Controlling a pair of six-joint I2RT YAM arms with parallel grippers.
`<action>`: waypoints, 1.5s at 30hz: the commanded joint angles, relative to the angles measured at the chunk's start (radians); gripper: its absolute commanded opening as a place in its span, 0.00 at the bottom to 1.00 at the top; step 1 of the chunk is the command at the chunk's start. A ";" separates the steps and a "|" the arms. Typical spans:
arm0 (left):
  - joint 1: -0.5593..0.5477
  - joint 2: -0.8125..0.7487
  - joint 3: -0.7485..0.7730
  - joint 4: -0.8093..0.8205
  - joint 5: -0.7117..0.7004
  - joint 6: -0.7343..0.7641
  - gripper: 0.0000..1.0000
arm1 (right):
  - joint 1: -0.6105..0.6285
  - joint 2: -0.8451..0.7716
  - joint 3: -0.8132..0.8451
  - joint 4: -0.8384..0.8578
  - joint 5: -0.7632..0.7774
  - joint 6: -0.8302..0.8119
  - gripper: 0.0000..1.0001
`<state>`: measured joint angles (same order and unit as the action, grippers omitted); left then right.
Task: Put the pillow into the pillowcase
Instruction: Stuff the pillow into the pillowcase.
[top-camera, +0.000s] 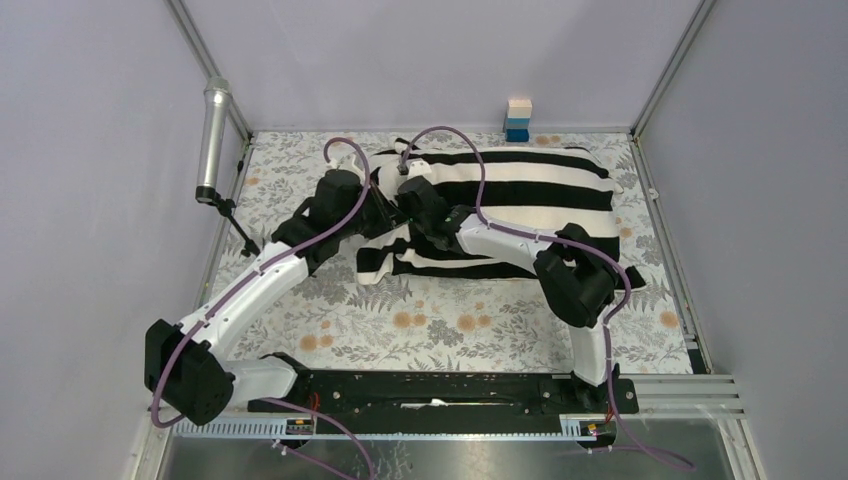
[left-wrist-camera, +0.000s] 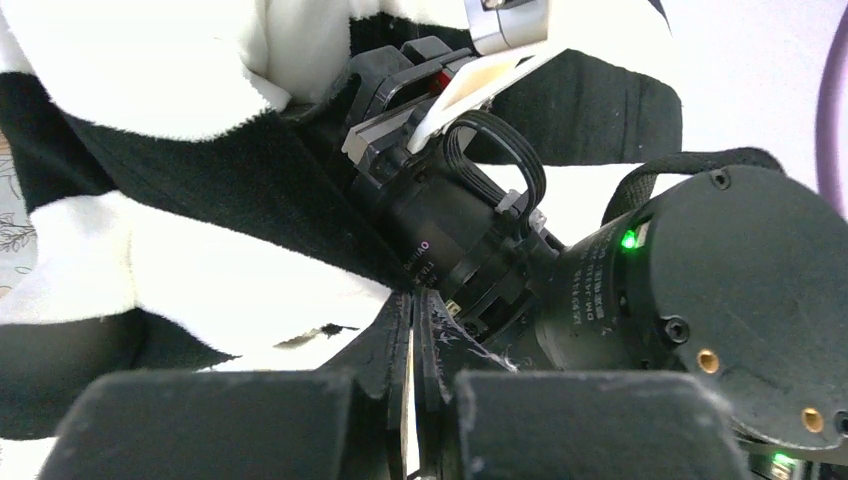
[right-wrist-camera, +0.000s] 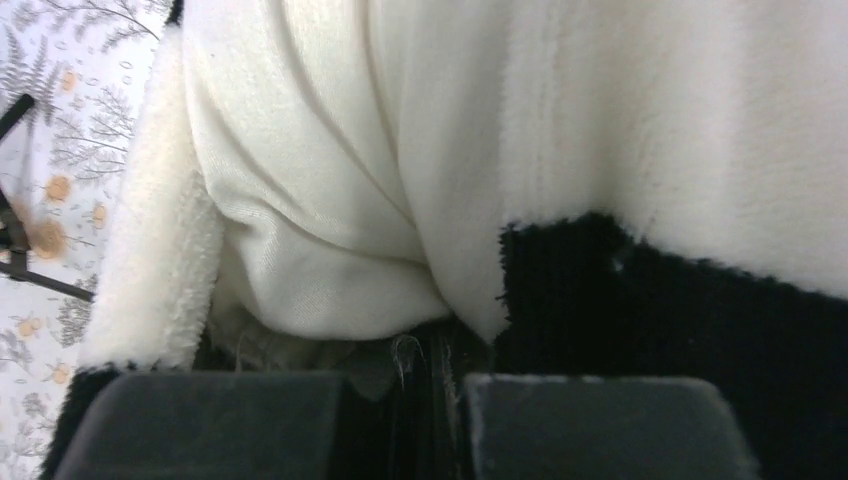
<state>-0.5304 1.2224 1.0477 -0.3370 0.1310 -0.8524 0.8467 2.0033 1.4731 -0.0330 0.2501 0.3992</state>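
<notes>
The black-and-white striped pillowcase (top-camera: 540, 190) lies plump across the back right of the table. Both grippers meet at its left end. My left gripper (top-camera: 382, 212) (left-wrist-camera: 412, 300) is shut, with a dark fold of the pillowcase (left-wrist-camera: 150, 260) running down into its tips. The right arm's wrist (left-wrist-camera: 480, 230) sits just beyond it. My right gripper (top-camera: 402, 190) (right-wrist-camera: 432, 345) is shut at the case's opening. There the smooth cream pillow (right-wrist-camera: 330, 200) bulges out between fuzzy hems of the pillowcase (right-wrist-camera: 650, 330), and its creases run down to the tips. Most of the pillow is hidden inside.
The floral table covering (top-camera: 420, 320) spreads in front of the pillowcase. A small stack of blue and white blocks (top-camera: 517, 120) stands at the back wall. A silver cylinder on a black stand (top-camera: 213, 140) leans at the left edge. Walls enclose three sides.
</notes>
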 joint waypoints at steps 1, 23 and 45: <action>-0.067 -0.101 0.043 0.457 0.190 -0.066 0.00 | -0.024 0.036 -0.162 0.076 -0.084 0.062 0.11; -0.038 -0.373 -0.211 -0.172 -0.452 -0.072 0.00 | 0.084 -0.193 0.184 -0.245 0.009 -0.270 0.88; 0.249 -0.097 -0.230 0.039 -0.070 -0.045 0.38 | 0.044 0.046 0.013 -0.213 -0.075 -0.133 0.24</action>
<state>-0.2855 1.0256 0.8238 -0.4515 -0.1135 -0.9245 0.9798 2.1029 1.6714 -0.2920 0.3561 0.1238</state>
